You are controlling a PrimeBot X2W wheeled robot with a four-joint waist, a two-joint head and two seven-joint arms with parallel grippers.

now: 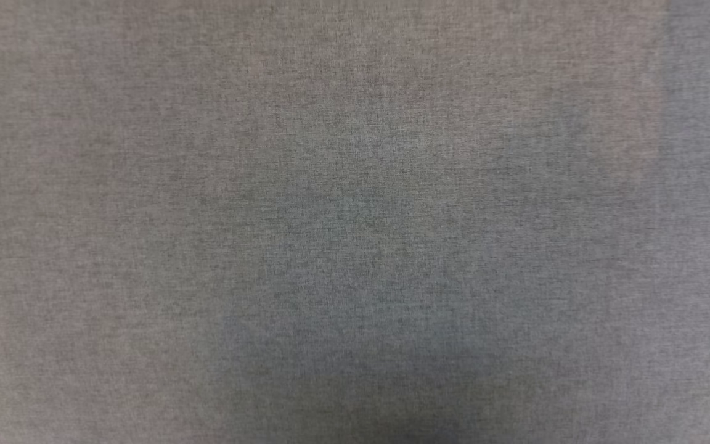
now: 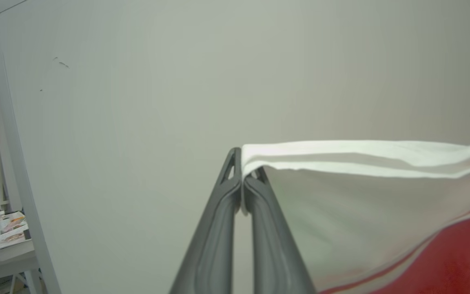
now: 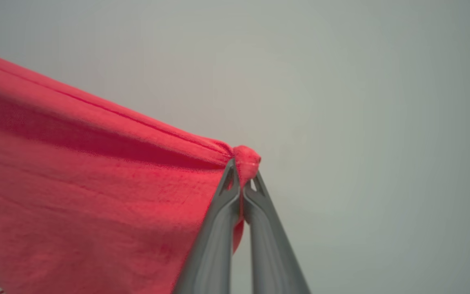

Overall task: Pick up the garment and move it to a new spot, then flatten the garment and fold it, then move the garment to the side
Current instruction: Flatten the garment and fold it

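Soft, floppy red jersey T-shirt with white sleeves droops away from each grip. My left pincer pinches a white sleeve edge, and my right pincer pinches a bunched red corner.

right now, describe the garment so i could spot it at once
Before the pale wall, the garment hangs from the shut left pincer. Its pinched white edge runs past thin red stripes into bright red cloth, unlike the grey surroundings.
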